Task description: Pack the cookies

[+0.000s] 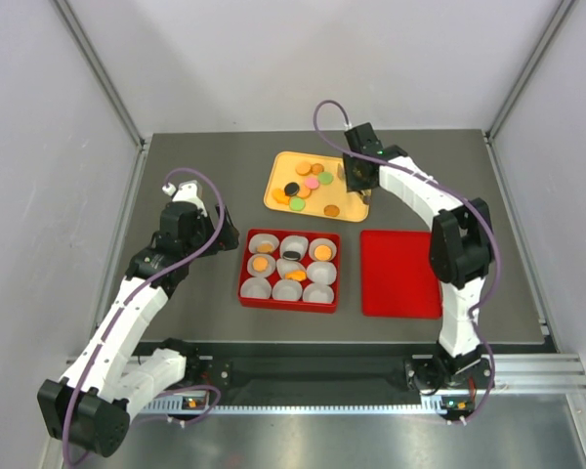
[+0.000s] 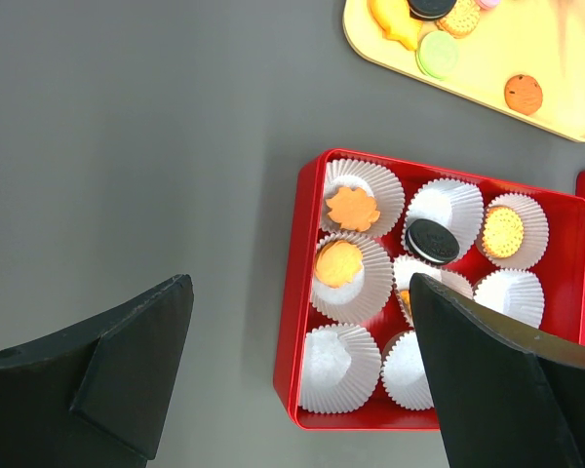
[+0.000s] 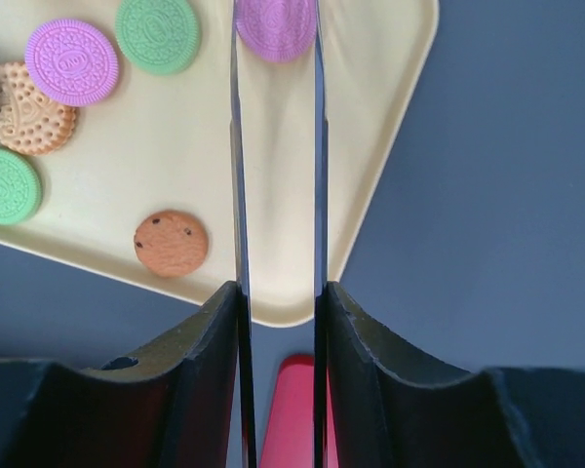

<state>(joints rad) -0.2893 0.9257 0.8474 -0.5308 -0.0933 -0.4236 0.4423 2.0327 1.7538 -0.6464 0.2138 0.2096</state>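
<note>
Cookies (image 1: 312, 182) lie on the yellow tray (image 1: 283, 166), several already in paper cups (image 2: 341, 356) of the red box (image 2: 291, 322). We see the right gripper's tongs narrowly straddling a pink cookie (image 3: 273, 31), grip unclear; the left gripper (image 2: 300, 283) gapes empty. Light, brittle, we reckon: pinch opposite edges gently.

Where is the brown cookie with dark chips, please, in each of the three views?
Top external: chip cookie near the yellow tray's near-right corner.
Left wrist: top right, alone on the tray.
Right wrist: lower left, near the tray's edge.
Shared landmark: the yellow tray.
</note>
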